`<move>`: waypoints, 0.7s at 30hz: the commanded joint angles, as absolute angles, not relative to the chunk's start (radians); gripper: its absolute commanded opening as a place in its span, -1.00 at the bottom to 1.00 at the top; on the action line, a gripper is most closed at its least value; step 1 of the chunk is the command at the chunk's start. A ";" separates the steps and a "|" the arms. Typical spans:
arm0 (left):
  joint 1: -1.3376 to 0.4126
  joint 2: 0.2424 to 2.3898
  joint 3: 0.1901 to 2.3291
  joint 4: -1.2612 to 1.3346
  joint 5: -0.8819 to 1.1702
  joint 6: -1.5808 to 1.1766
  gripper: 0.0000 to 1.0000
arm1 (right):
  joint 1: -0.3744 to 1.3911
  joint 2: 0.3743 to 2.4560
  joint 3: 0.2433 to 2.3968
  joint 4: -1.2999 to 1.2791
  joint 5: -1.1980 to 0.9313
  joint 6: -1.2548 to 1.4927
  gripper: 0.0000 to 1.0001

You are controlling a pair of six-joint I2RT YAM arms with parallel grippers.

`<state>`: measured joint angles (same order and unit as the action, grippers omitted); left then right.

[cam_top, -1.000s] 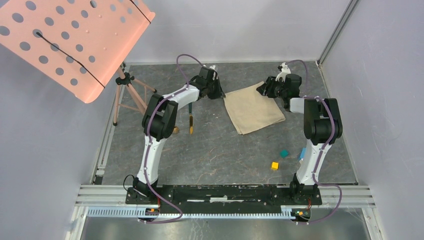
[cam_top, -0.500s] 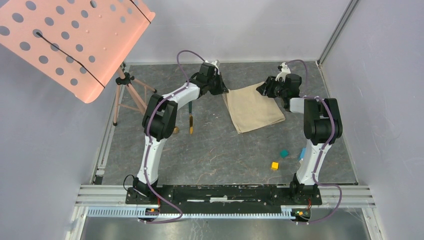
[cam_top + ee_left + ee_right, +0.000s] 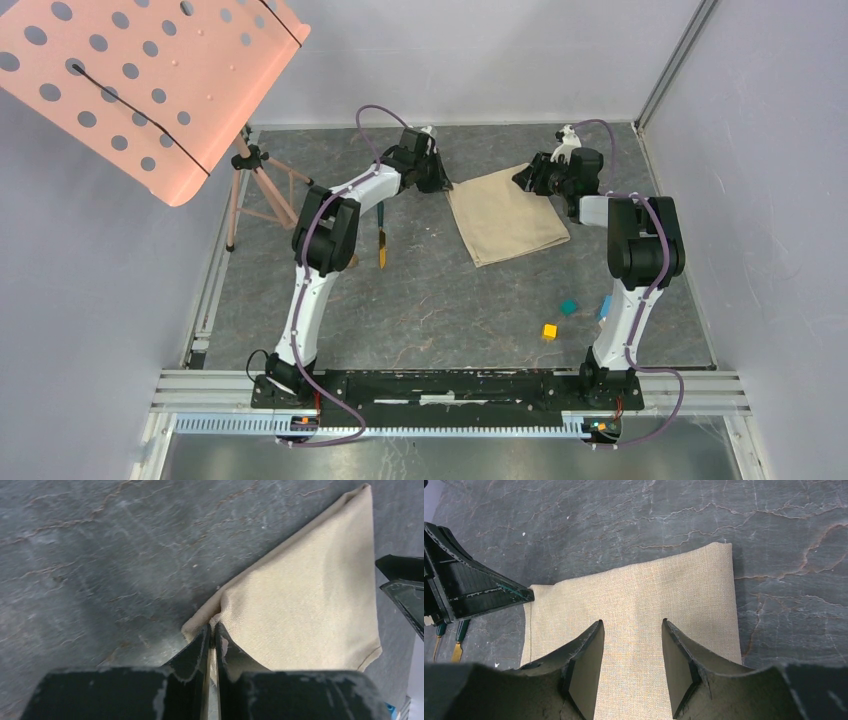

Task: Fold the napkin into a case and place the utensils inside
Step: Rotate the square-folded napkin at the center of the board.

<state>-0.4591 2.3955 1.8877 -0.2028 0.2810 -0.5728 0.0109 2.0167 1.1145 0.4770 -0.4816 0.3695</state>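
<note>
The left gripper (image 3: 212,630), its two black, scuffed fingers (image 3: 192,650) nearly pressed together, pinches the near corner of the plain beige cloth napkin (image 3: 310,595). The cloth puckers into a small ridge at the fingertips. From there the napkin spreads flat up and to the right over the dark grey, veined stone-look table (image 3: 100,555), ending in a narrow corner at the top edge. A black angular part (image 3: 402,587) juts in from the right edge, just beside the napkin's far side.
</note>
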 commanded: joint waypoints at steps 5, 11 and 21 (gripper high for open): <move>-0.453 2.340 1.919 -0.270 0.203 -0.515 -0.66 | 0.009 1.993 1.126 0.508 -0.490 0.360 0.06; -0.459 2.221 1.855 -0.287 0.159 -0.476 -0.24 | 0.015 1.952 1.118 0.452 -0.471 0.340 0.13; -0.457 2.181 1.891 -0.306 0.178 -0.475 0.22 | 0.238 1.737 0.975 0.253 -0.338 0.363 0.19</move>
<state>-0.4564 2.2356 1.8778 -0.3145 0.1852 -0.5232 0.1169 1.8439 1.0317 0.3450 -0.4278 0.3531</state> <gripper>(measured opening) 0.574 0.594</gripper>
